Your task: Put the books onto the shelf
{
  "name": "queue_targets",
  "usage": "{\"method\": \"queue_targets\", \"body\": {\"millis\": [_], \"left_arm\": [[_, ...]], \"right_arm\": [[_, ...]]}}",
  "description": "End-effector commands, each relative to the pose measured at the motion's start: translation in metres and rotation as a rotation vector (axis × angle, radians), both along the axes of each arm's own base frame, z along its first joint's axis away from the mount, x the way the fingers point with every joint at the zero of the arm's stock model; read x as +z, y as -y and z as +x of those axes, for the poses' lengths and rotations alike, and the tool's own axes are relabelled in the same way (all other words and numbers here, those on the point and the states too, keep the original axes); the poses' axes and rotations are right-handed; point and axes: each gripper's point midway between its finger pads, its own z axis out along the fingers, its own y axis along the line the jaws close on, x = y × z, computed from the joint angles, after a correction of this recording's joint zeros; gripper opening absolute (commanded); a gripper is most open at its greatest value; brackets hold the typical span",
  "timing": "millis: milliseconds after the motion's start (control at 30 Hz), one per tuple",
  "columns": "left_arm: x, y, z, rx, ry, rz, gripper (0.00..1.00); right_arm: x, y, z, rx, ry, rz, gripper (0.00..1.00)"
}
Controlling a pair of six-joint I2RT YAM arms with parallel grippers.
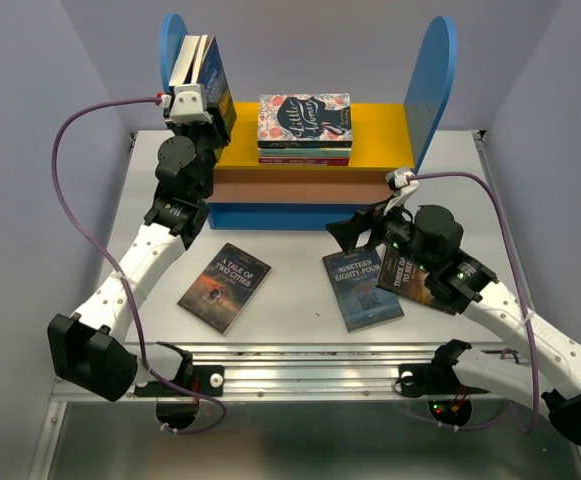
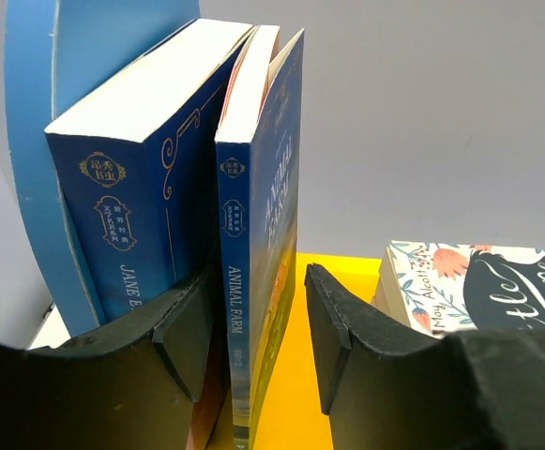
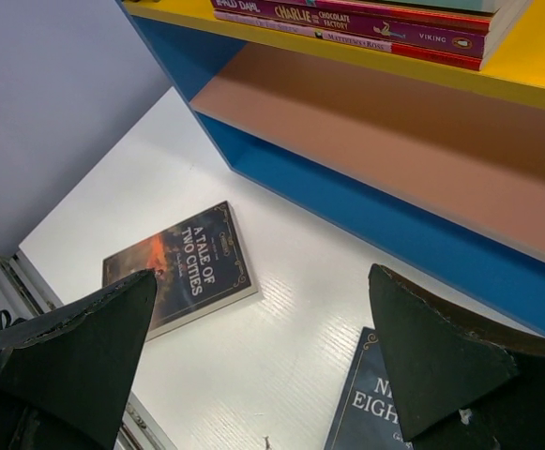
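Two books stand upright on the yellow upper board [image 1: 380,125] of the shelf against its left blue panel [image 2: 37,141]: Jane Eyre [image 2: 131,187] and, to its right, Animal Farm [image 2: 253,234]. My left gripper [image 2: 253,281] straddles Animal Farm's spine, open, with a clear gap at the right finger [image 2: 342,337]. From above, the left gripper [image 1: 192,100] is at the shelf's top left. Tale of Two Cities [image 1: 225,286], Nineteen Eighty-Four [image 1: 362,290] and Three Days [image 1: 402,272] lie flat on the table. My right gripper [image 1: 355,228] hangs open over them, empty.
A flat stack topped by the floral Little Women cover [image 1: 305,125] lies mid-board, just right of my left gripper. The brownish middle board [image 3: 394,141] and blue base [image 3: 375,220] face the right gripper. The right arm's wrist partly covers Three Days.
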Motion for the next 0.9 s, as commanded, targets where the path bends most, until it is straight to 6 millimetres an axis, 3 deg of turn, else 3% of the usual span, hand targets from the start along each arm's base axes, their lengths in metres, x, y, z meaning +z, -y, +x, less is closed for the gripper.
{"method": "queue_targets", "body": {"millis": [0, 100, 300, 433, 533, 567, 633, 867], "left_arm": [[0.034, -0.007, -0.019, -0.016, 0.097, -0.057, 0.56], [0.041, -0.007, -0.025, -0.029, 0.111, -0.076, 0.64], [0.061, -0.008, -0.041, -0.064, 0.155, -0.109, 0.70], [0.083, -0.009, -0.064, -0.112, 0.205, -0.155, 0.72], [0.102, -0.013, -0.084, -0.142, 0.258, -0.183, 0.81], [0.107, -0.013, -0.087, -0.151, 0.269, -0.192, 0.89], [0.121, -0.009, -0.101, -0.201, 0.307, -0.194, 0.99], [0.147, 0.026, -0.119, -0.428, 0.338, -0.203, 0.99]], "right_arm": [[0.007, -0.004, -0.002, 0.025, 0.018, 0.020, 1.00], [0.008, -0.006, -0.003, 0.034, 0.018, 0.022, 1.00], [0.009, -0.006, -0.004, 0.040, 0.022, 0.025, 1.00], [0.010, -0.008, -0.007, 0.058, 0.022, 0.025, 1.00], [0.009, -0.009, -0.007, 0.065, 0.022, 0.025, 1.00], [0.010, -0.009, -0.007, 0.065, 0.023, 0.026, 1.00], [0.010, -0.009, -0.007, 0.066, 0.023, 0.026, 1.00], [0.009, -0.007, -0.006, 0.052, 0.021, 0.023, 1.00]]}}
